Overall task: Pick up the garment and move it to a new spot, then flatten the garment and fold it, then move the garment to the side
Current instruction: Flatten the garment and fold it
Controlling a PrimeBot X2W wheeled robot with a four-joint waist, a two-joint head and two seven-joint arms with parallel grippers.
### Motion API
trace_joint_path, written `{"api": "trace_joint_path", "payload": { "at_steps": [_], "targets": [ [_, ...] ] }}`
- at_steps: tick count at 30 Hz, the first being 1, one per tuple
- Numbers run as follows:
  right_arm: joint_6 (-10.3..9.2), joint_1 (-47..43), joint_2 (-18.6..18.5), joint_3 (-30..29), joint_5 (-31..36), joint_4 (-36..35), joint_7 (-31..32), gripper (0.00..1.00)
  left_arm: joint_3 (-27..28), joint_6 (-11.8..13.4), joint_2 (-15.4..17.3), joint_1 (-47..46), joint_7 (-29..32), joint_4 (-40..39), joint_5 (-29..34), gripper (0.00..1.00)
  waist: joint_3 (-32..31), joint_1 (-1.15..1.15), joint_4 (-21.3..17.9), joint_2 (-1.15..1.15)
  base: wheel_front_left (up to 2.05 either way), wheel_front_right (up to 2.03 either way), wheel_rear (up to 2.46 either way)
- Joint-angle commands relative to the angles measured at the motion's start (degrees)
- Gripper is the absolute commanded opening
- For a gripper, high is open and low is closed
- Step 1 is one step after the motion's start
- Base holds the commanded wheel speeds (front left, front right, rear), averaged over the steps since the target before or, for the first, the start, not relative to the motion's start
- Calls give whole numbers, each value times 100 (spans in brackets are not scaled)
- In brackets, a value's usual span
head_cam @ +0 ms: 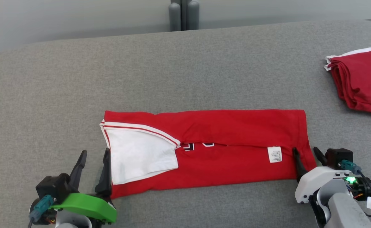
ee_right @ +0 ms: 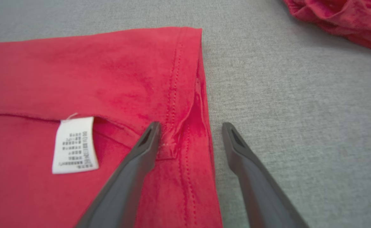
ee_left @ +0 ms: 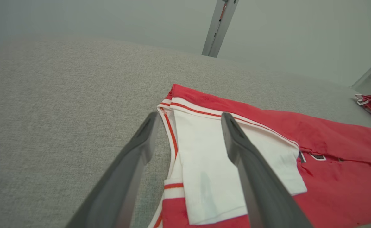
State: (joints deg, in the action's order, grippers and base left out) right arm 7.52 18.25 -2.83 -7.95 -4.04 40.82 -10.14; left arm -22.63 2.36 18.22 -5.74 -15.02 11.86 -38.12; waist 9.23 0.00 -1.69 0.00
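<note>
Where it lies across the middle of your grey padded surface [head_cam: 185, 63], the garment [head_cam: 236, 133] reads: red, folded into a long band, white sleeve [head_cam: 138, 155] at left, care label [head_cam: 274, 154] near right. Your left gripper [head_cam: 95, 152] and right gripper [head_cam: 305, 149]: both spread, each straddling an end edge.

Head view high, facing down; wrist views low, close, at opposite ends of shared garment [head_cam: 236, 133].

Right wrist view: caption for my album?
Open right gripper straddling the edge of the red garment, by its white label.
</note>
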Motion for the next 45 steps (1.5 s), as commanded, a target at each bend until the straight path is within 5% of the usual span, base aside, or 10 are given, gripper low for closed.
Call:
{"api": "trace_joint_path", "payload": {
  "at_steps": [1, 6, 8, 22, 28, 40, 45],
  "targets": [
    [-7, 90, -17, 56, -87, 174, -22, 42, 13, -42, -71, 104, -19, 33, 89, 100, -9, 0, -29, 0, 0, 0, 0],
    [-7, 390, -16, 197, -191, 643, -132, 4, 48, -137, -194, 25, -19, 102, 210, 100, -40, 0, -105, 0, 0, 0, 0],
    [-8, 520, -21, 167, -117, 724, -189, 0, 75, -168, -222, 29, -19, 123, 235, 100, -62, 0, -150, 0, 0, 0, 0],
    [-9, 597, -480, -676, 369, 96, 96, 0, 418, -296, -387, 173, -19, 132, 422, 100, -175, 0, -319, 0, 0, 0, 0],
    [-9, 376, -377, -714, 170, -539, 324, 0, 611, -337, -441, 226, -19, 93, 568, 100, -257, 0, -245, 0, 0, 0, 0],
    [-8, -47, -33, 695, -586, -2303, 904, 0, 1013, -484, -615, 412, -18, 87, 887, 100, -564, 0, 277, 0, 0, 0, 0],
    [-7, -93, -21, 1642, -1583, -2503, 916, 0, 1117, -540, -683, 472, -18, 140, 956, 100, -603, 0, 572, 0, 0, 0, 0]
  ]
}}
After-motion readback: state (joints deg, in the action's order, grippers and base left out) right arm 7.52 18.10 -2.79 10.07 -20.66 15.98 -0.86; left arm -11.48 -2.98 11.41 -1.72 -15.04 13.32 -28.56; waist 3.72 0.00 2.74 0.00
